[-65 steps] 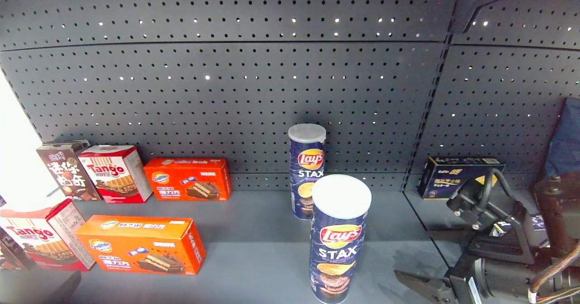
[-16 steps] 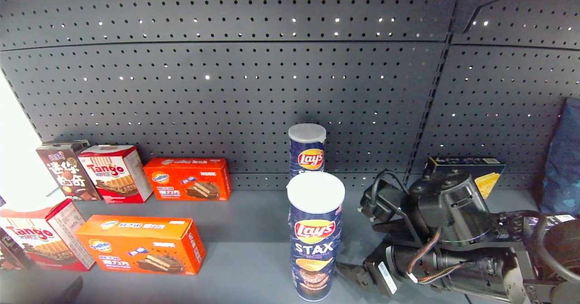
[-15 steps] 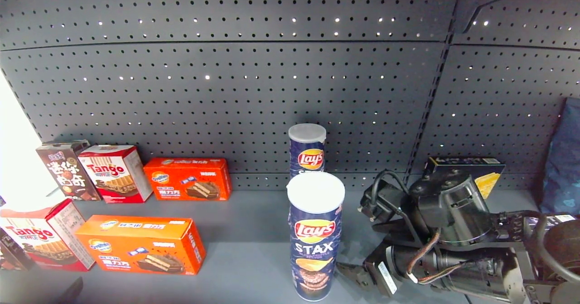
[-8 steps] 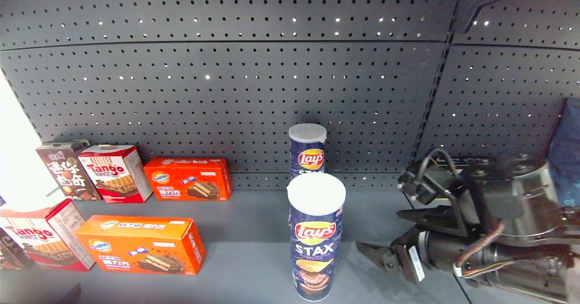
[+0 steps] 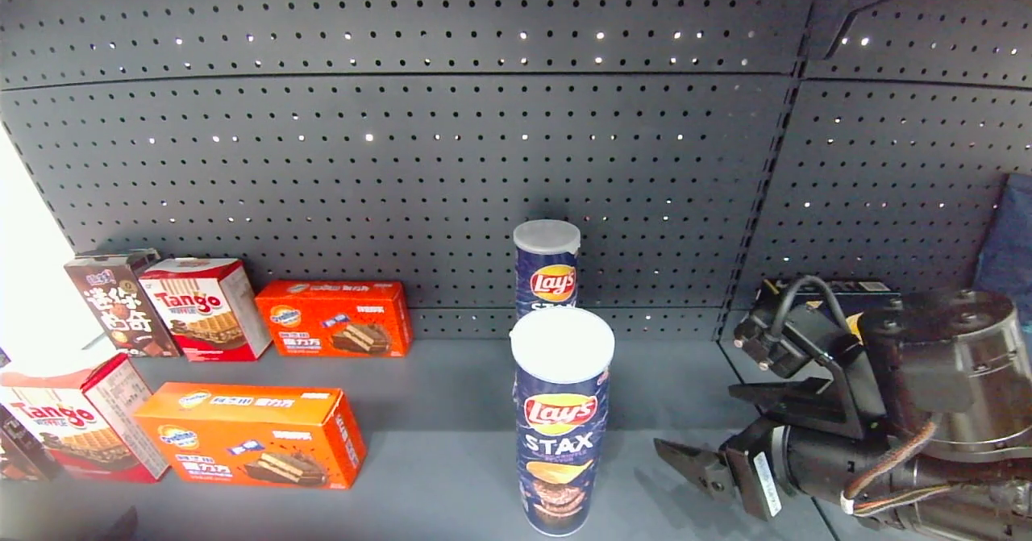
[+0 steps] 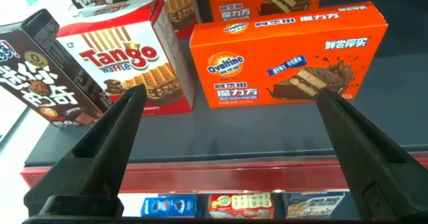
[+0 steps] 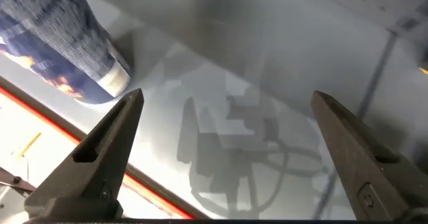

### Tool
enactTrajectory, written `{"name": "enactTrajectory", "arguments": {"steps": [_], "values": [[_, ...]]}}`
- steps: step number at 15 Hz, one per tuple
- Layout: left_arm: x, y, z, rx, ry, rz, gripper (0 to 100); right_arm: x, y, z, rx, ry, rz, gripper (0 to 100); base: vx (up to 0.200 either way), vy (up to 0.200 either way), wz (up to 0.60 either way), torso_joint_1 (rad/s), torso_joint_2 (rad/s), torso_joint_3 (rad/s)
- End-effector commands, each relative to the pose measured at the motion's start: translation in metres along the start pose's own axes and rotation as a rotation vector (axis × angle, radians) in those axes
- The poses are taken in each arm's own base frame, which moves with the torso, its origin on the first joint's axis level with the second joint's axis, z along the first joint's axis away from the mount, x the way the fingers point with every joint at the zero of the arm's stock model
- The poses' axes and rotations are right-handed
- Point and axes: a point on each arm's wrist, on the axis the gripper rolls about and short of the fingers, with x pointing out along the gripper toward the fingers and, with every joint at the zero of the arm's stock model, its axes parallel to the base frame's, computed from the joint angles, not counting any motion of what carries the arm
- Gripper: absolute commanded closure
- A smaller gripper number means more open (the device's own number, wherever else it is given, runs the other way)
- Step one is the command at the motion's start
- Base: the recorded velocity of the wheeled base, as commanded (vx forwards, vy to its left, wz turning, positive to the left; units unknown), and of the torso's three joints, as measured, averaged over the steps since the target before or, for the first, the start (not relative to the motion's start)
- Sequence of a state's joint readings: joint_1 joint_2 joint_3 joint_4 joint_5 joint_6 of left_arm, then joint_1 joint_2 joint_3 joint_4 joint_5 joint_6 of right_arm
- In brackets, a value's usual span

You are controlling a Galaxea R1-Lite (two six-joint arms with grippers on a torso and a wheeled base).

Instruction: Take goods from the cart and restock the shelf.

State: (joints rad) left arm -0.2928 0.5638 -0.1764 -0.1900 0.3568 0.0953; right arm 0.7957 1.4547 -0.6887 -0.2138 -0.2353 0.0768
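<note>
Front can [image 5: 562, 420] stood upright on the shelf [image 5: 451, 396] — near, left of the right gripper [image 7: 227, 95], fingers [image 7: 100, 164] spread and empty.

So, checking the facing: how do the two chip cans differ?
The front can stands near the front edge of the shelf; the rear can stands by the pegboard. The front can shows its whole label; the rear can's lower half is hidden behind it. Both are upright, dark blue, lidded.

Perforated back panel [image 5: 403, 162], 2 orange boxes [image 5: 251, 436] at left, red wafer boxes [image 5: 205, 307] beside them, blue object [image 5: 1008, 243] far right
</note>
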Motion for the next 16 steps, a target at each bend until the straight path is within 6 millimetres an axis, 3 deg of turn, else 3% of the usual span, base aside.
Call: {"name": "enactTrajectory", "arguments": {"steps": [1, 16], "values": [[0.000, 0.000, 0.000, -0.001, -0.002, 0.001, 0, 0.015, 0.009, 0.002, -0.018, 0.027, 0.017, 0, 0.000, 0.000, 0.00, 0.000, 0.00, 0.000], [-0.001, 0.000, -0.002, -0.002, 0.000, -0.001, 0, 0.039, 0.030, 0.009, -0.050, 0.051, 0.055, 0, 0.000, 0.000, 0.00, 0.000, 0.00, 0.000]]}}
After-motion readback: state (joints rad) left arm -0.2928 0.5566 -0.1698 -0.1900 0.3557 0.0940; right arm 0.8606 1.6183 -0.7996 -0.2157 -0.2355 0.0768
